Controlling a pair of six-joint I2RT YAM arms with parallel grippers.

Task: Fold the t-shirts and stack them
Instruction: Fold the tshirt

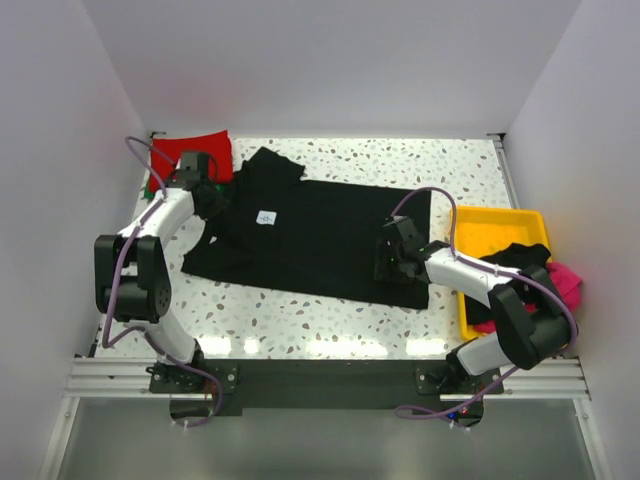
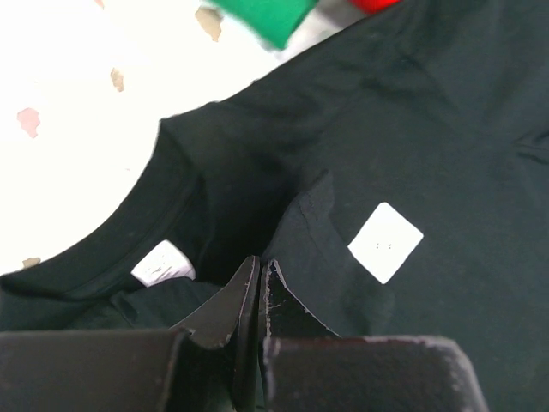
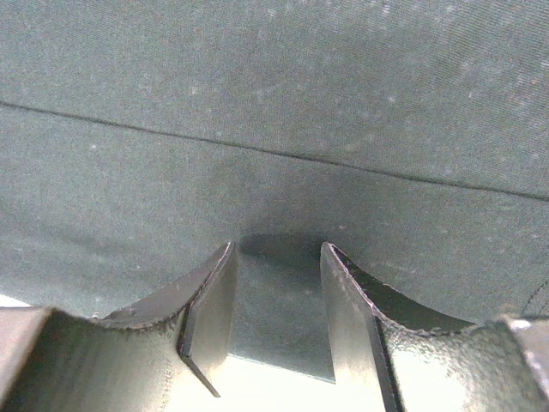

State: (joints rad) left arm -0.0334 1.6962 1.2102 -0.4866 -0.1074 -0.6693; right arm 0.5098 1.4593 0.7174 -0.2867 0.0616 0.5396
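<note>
A black t-shirt (image 1: 320, 235) lies spread flat across the table, with a white square tag (image 2: 386, 242) near its collar and a small white neck label (image 2: 163, 264). My left gripper (image 2: 259, 263) is at the collar end (image 1: 212, 200); its jaws are pressed together on a raised pinch of the black cloth. At the shirt's right end, my right gripper (image 1: 384, 258) is low over the hem. Its jaws (image 3: 276, 253) stand apart, with the edge of the black cloth lying between them.
A folded red shirt (image 1: 195, 152) with a green one (image 2: 266, 15) under it sits at the back left corner. A yellow tray (image 1: 500, 225) at the right holds another black shirt (image 1: 520, 258) and a pink one (image 1: 568, 280). White walls enclose the table.
</note>
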